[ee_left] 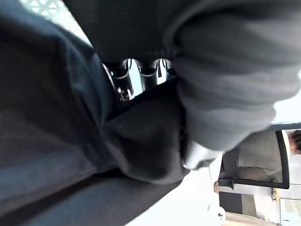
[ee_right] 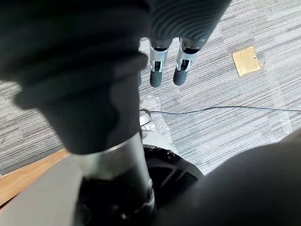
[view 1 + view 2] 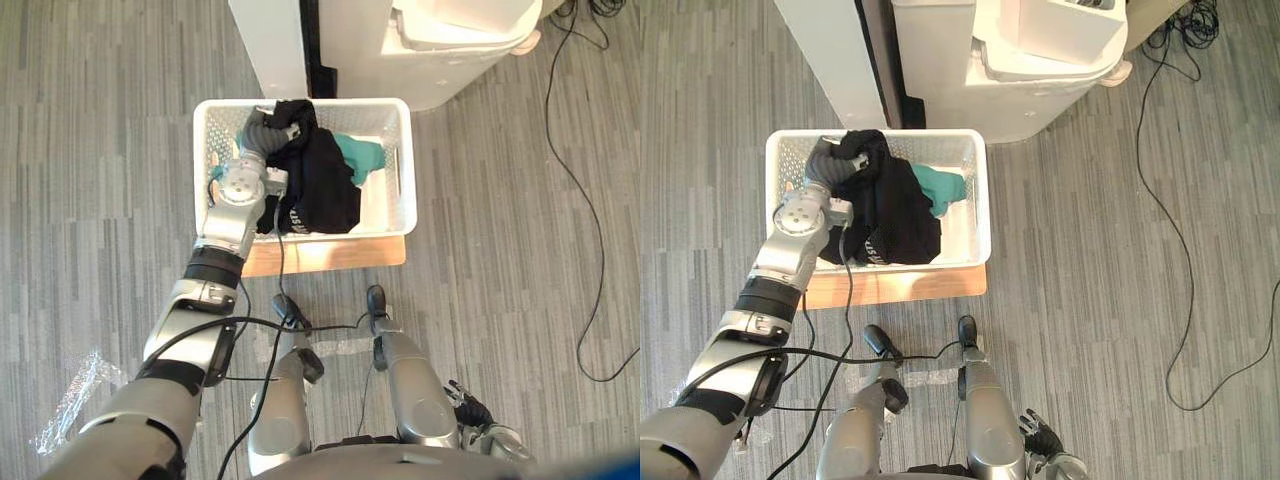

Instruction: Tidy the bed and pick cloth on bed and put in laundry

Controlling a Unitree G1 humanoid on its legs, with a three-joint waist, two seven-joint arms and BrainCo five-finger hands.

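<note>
A white laundry basket [image 3: 405,170] is seen on a wooden stand [image 3: 330,255] that stands on the grey carpeted floor [image 3: 100,150]. The left hand [image 3: 258,130] is reached into the basket at its far left corner, just inside the rim. A black cloth [image 3: 320,180] is bunched against this hand at the basket's far rim and is spread from there down across the middle of the basket to its near wall. The hand is wrapped in the folds of the black cloth, so whether it is open or closed on the cloth cannot be told. A teal cloth [image 3: 362,155] is seen inside the basket, to the right of the black cloth and partly covered by it. Beyond the basket's far rim a white bin [image 3: 460,50] is placed, with a white panel [image 3: 270,45] beside it. The right hand [image 2: 181,61] is held well apart from the basket, on its near side and low above the floor, with its fingers straight and nothing gripped. A brass floor plate [image 2: 245,61] is set into the carpet near this hand
</note>
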